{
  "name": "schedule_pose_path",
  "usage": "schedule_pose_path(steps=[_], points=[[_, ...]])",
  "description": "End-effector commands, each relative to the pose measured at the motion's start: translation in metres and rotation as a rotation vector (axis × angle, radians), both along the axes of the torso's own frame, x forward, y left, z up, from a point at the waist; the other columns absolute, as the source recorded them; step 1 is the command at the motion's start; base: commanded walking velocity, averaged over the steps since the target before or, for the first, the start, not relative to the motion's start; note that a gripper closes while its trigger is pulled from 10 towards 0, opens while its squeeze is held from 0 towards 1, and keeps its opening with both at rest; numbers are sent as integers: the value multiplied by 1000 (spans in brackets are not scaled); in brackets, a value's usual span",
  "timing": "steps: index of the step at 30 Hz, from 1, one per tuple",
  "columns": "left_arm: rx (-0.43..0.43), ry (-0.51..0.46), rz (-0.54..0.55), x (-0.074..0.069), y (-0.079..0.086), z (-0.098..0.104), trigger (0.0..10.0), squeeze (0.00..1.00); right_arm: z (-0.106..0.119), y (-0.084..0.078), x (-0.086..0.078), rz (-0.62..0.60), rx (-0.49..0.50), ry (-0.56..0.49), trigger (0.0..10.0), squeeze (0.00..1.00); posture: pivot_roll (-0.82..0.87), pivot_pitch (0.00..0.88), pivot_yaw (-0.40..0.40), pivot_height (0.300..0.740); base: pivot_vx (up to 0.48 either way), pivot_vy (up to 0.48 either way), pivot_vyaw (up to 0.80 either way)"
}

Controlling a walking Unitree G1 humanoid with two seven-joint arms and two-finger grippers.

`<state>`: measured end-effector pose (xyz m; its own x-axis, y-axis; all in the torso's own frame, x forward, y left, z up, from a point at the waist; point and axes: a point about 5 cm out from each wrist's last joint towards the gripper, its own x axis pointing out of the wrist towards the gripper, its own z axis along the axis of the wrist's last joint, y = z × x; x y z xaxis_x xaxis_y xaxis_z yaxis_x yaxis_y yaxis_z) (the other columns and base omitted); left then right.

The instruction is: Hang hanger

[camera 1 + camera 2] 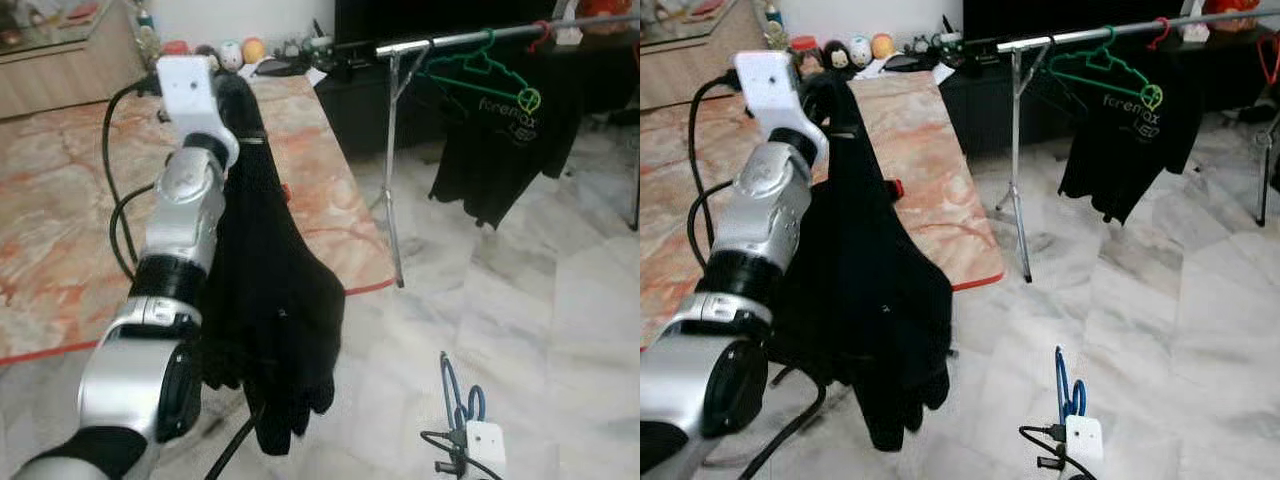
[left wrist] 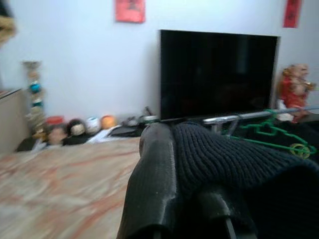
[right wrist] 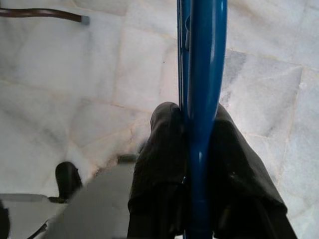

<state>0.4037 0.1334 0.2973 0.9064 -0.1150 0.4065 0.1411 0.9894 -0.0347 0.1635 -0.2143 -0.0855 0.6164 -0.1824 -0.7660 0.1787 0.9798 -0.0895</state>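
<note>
My right gripper (image 3: pixel 197 117) hangs low over the floor, shut on a blue hanger (image 3: pixel 199 74) that runs between its two fingers; the blue hanger (image 1: pixel 461 393) also shows at the bottom of the head view. My left gripper (image 2: pixel 182 149) is raised in front of me with a black knit garment (image 1: pixel 270 300) draped over it and hanging down along the arm. A metal clothes rail (image 1: pixel 470 38) crosses the upper right. It carries a green hanger (image 1: pixel 470 68) and a black T-shirt (image 1: pixel 500 140).
The rail's upright and splayed leg (image 1: pixel 393 180) stand on the pale marble floor (image 1: pixel 520 330). A marble-patterned surface with a red edge (image 1: pixel 60 220) lies to the left. A dark TV cabinet (image 1: pixel 350 110) and small toys (image 1: pixel 232 52) line the back wall.
</note>
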Motion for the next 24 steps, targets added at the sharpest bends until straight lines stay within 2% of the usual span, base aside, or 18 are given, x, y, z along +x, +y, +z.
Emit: schedule_pose_path(steps=[1, 7, 16, 19, 24], points=[[14, -90, 1, 0, 0, 27, 10000, 0, 0, -3, -1, -19, -3, 0, 10000, 0, -102, 0, 40, 740, 304, 0, 0], [19, -123, -2, 4, -1, 44, 10000, 0, 1, -3, 1, -19, -5, -5, 10000, 0, -100, 0, 44, 740, 306, 0, 0], [34, -131, -16, 6, -6, 47, 10000, 0, 1, -2, 1, -15, -5, -5, 10000, 0, -105, 0, 46, 740, 317, 0, 0], [45, -116, -32, 7, -10, 39, 10000, 0, 1, -2, 1, -13, -6, -6, 10000, 0, -106, 0, 44, 740, 330, 0, 0], [113, -91, -76, 4, -15, 14, 10000, 0, 1, -1, 1, 4, -12, -8, 10000, 0, -113, 0, 44, 740, 326, 0, 0]])
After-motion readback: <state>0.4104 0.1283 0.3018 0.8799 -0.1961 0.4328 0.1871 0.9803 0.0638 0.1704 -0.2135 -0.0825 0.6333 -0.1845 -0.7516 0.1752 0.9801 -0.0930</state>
